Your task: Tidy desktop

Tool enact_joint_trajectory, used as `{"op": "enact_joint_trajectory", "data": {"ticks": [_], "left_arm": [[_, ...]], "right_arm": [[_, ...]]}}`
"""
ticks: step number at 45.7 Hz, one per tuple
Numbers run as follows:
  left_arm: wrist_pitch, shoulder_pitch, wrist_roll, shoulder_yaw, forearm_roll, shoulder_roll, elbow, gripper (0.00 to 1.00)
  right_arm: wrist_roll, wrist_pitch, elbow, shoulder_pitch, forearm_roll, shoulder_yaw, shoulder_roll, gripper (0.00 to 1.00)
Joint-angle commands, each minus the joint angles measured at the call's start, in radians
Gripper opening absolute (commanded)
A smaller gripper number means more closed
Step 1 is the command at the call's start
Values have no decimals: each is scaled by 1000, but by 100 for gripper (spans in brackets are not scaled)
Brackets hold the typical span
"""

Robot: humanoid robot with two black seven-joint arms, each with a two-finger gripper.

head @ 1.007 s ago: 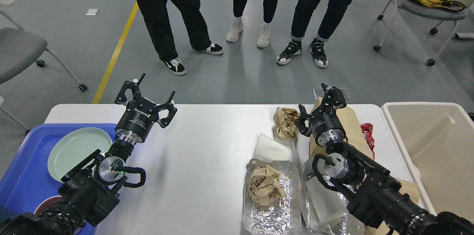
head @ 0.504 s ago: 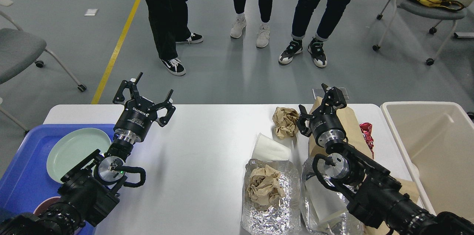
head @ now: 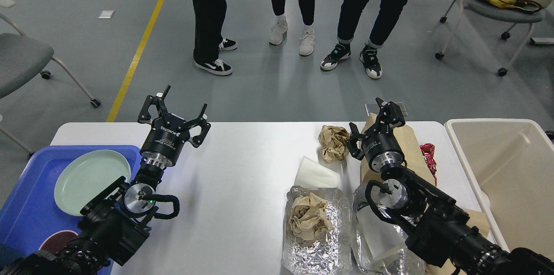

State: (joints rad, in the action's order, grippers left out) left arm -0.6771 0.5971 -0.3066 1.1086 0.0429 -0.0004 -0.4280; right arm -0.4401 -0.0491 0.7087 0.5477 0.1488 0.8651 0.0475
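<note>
Nothing is being carried at this moment: the step in hand is judged to be the opening one, with the rubbish yet to be cleared from the white surface (head: pixel 242 171), which is filling the lower half of the view in front of the robot.

The left claw (head: pixel 175 110) is being held spread and empty above the far edge of the surface, just beside the blue tray (head: pixel 26 205) at the surface's left end, where a pale green plate (head: pixel 88 179) is lying. The right claw (head: pixel 374 125) is also being held spread and empty, above the right part of the surface, over a brown paper bag (head: pixel 409 145).

The litter is being left gathered on the right part of the surface: a crumpled brown paper ball (head: pixel 333 141) near the far edge, a white paper cup (head: pixel 316 174) lying on its side nearer the middle, a foil sheet (head: pixel 318 249) with another crumpled paper ball (head: pixel 308 218) resting on it at the near edge, a second foil sheet (head: pixel 368 240) partly hidden under the right arm, and a red wrapper (head: pixel 428 156) beside the bag. A beige bin (head: pixel 476 171) is standing off the surface's right end.

The next move is judged to call for the right claw being lowered onto the paper ball just beside it, being closed on it, and the ball being carried to the bin. Care is being called for with the cup, which could roll if nudged.
</note>
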Motion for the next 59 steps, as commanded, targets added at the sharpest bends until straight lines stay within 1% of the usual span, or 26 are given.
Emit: {"op": "enact_joint_trajectory", "data": {"ticks": [1,11,14,28,42,47,59], "left_arm": [[17,-6,0,57,0,-10,0,96],[21,-11,1,111,2,-26,0,96],[18,-14,9,102,2,-26,-2,96],[14,-13,18,91,2,-21,-2,96],[14,-13,17,91,2,-20,-2,96],[14,-13,18,91,2,-20,-2,96],[14,-13,18,91,2,-20,-2,96]], "right_arm": [[0,0,0,0,0,0,0,100],[0,0,0,0,0,0,0,100],[0,0,0,0,0,0,0,100],[0,0,0,0,0,0,0,100],[1,-5,-6,0,-2,8,-5,100],[11,-6,-11,3,-5,12,-8,100],[12,-6,3,67,-32,15,3,100]]}}
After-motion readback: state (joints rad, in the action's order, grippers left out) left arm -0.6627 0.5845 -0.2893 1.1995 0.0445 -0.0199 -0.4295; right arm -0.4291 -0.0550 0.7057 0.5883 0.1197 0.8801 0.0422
